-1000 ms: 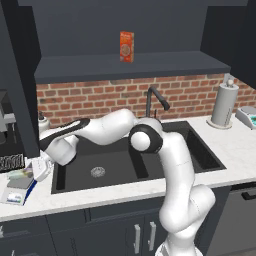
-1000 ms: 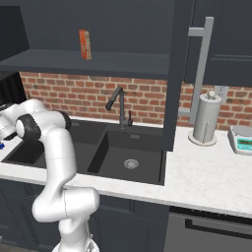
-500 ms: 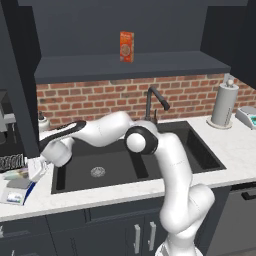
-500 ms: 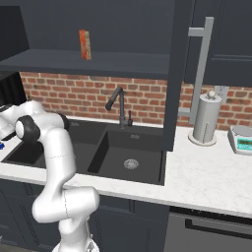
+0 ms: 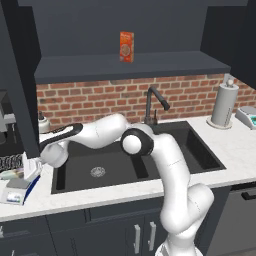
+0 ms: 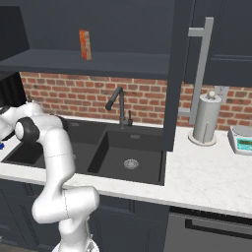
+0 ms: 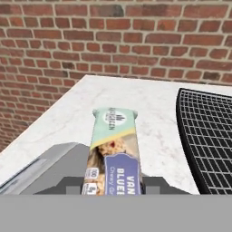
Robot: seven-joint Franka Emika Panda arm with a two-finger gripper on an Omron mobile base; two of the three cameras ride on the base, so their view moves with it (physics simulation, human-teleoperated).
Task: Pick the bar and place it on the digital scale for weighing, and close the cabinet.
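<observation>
Two jobs open | dark charcoal wall cabinet unclosed | flat grey-plated digital scale under the gripper | jaws clamped on pale green-and-tan wrapped bar — hovering just over the plate, unreleased.

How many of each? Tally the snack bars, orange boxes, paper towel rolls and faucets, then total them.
snack bar: 1
orange box: 1
paper towel roll: 1
faucet: 1
Total: 4
</observation>
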